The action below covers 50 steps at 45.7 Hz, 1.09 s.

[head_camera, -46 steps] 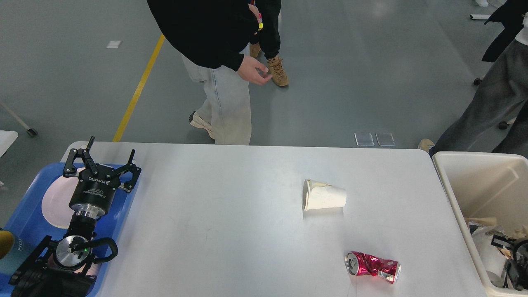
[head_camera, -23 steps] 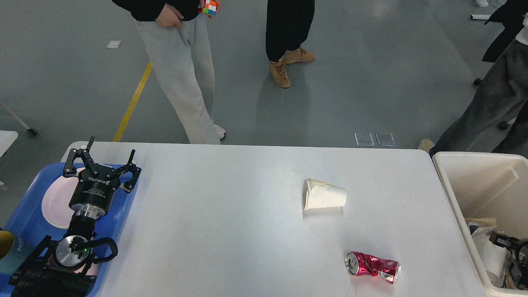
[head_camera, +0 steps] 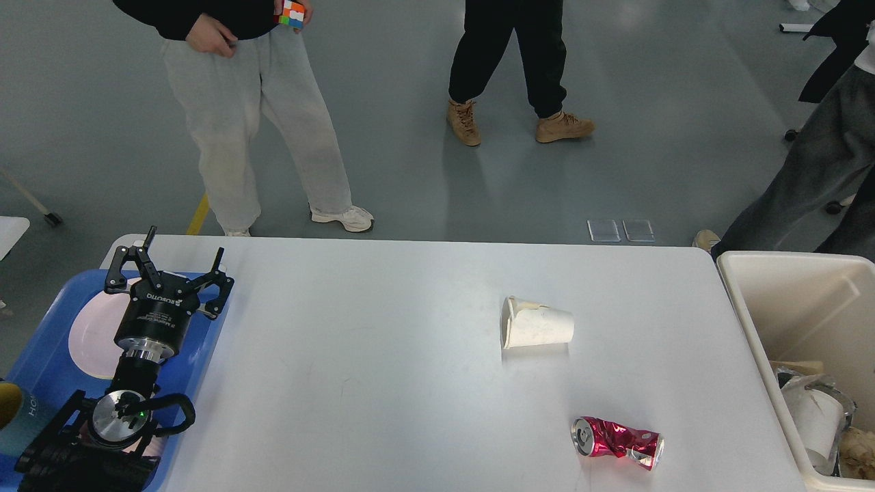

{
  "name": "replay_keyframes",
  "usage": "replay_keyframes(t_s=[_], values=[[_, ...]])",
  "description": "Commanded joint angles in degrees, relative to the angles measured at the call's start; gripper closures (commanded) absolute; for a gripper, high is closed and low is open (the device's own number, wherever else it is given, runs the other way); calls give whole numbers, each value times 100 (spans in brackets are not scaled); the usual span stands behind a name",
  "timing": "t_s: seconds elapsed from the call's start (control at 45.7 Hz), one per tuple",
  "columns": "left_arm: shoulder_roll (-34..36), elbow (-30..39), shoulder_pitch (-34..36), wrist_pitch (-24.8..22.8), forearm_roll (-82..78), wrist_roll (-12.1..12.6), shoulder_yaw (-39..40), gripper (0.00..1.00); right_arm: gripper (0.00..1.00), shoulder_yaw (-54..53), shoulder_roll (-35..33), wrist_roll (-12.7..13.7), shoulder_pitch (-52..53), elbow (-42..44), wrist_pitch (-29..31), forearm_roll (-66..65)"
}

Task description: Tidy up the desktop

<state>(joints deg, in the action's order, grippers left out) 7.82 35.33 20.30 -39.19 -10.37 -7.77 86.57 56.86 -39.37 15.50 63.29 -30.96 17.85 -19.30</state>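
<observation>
Left gripper (head_camera: pixel 181 247), black and two-fingered, stands with its fingers spread apart and nothing between them, poised above the far corner of the blue plastic tray (head_camera: pixel 41 365) at the left end of the table. Right gripper is not in view. A pale round plate (head_camera: pixel 92 338) lies in the tray beneath the arm.

Moving outward, the large white rectangular desktop (head_camera: pixel 383 383) runs from the tray across to the cream rectangular bin (head_camera: pixel 786 307) standing just off its right edge. Two items remain on the surface, both on the right half and well apart from the left gripper: a crumpled white paper cup (head_camera: pixel 536 324) lying on its side, and nearer the front edge a crushed red metal drink can (head_camera: pixel 618 443), also on its side.

The bin already holds discarded paper and wrapping in its near corner, which suggests part of the clearing is done.

Assessment: task incomplete. Cup and can both await removal, presumably to the bin, which is close to both.
</observation>
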Motion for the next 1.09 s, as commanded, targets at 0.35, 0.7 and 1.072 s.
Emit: replay_keyframes(t_s=[0.35,0.7,1.072], values=[[0,0,0,-1,0,4,9,4,0,1750,1202,990,5912,-4241,2986,-205],[0,0,0,-1,0,-5,0,4,0,1732,1537,412,7988,-5701,3497,735],[0,0,0,-1,0,-5,9,4,0,2216,2223,-1322,8120,-5710,3243,190]])
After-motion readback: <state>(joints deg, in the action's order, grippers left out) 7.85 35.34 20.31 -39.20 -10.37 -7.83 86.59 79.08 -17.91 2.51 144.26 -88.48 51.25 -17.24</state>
